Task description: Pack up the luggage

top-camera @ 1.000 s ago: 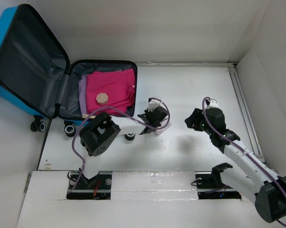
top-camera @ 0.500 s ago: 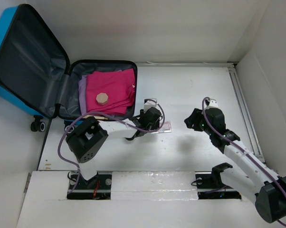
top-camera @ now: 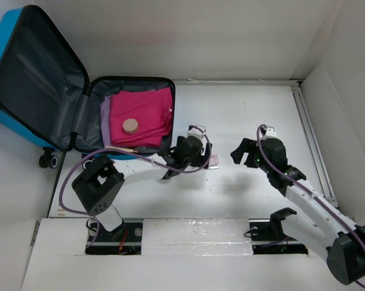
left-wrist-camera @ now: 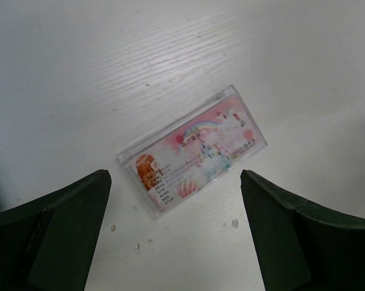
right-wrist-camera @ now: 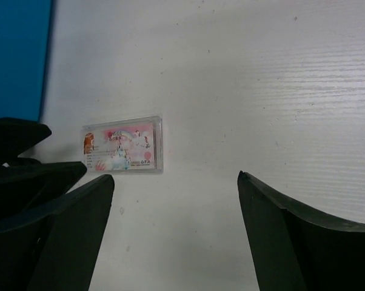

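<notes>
The luggage (top-camera: 42, 79) lay open at the far left of the tabletop (top-camera: 249, 115), lid raised, with a pink garment (top-camera: 143, 112) and a wooden disc (top-camera: 131, 125) inside. A clear card case (left-wrist-camera: 193, 150) lay flat just to its right. The left gripper (left-wrist-camera: 173, 182) hung over the case, jaws wide. The right gripper (right-wrist-camera: 175, 182) was near, jaws wide and empty.

One luggage (top-camera: 43, 79), one card case (left-wrist-camera: 193, 159), one wooden disc (top-camera: 131, 125), two cloths (top-camera: 147, 109) (magenta, lilac)
</notes>
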Tool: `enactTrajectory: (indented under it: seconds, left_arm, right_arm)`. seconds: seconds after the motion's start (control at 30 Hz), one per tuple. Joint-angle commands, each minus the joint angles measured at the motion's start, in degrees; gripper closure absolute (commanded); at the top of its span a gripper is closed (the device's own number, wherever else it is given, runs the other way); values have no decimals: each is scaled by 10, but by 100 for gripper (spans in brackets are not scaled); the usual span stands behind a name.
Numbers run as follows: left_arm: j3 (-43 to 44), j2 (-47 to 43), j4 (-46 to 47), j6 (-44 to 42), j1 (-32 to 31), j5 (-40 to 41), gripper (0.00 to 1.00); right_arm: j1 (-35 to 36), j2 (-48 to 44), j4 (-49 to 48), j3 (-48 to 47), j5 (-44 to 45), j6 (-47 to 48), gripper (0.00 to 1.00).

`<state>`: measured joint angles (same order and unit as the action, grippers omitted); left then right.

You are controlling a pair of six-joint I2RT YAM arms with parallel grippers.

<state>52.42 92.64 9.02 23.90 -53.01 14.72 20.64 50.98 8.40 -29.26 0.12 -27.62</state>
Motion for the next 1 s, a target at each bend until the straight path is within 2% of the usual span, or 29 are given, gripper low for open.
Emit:
enactTrajectory:
  seconds: [0.0, 0.1, 0.2, 0.33, 0.53, 0.77, 0.9, 0.93, 0.97]
  left_arm:
    - [21, -11, 25, -118, -22, -54, 15]
    - [21, 16, 54, -190, -22, -98, 15]
    - [52, 54, 39, -239, -22, -117, 15]
    - [92, 87, 17, -279, -22, -123, 13]
    - [116, 126, -2, -291, 4, -176, 11]
    - [130, 171, -17, -286, 4, -158, 11]
    - [130, 184, -17, -273, 4, -148, 18]
    - [130, 184, -17, -267, 4, -148, 26]
    - [130, 184, -17, -267, -2, -148, 30]
  right_arm:
    - [5, -9, -34, -20, -6, 6, 11]
    - [5, -4, -39, -26, -6, 6, 11]
    - [5, -4, -39, -34, -6, 12, 11]
    - [5, -18, -16, -41, 10, 12, 2]
    - [-1, -67, 34, -58, 39, 23, 0]
    - [-6, -127, 86, -97, 77, 23, 0]
    - [-6, -146, 86, -107, 62, 23, 0]
    - [-6, -146, 86, -113, 62, 23, 0]
    - [-6, -146, 86, -113, 62, 23, 0]
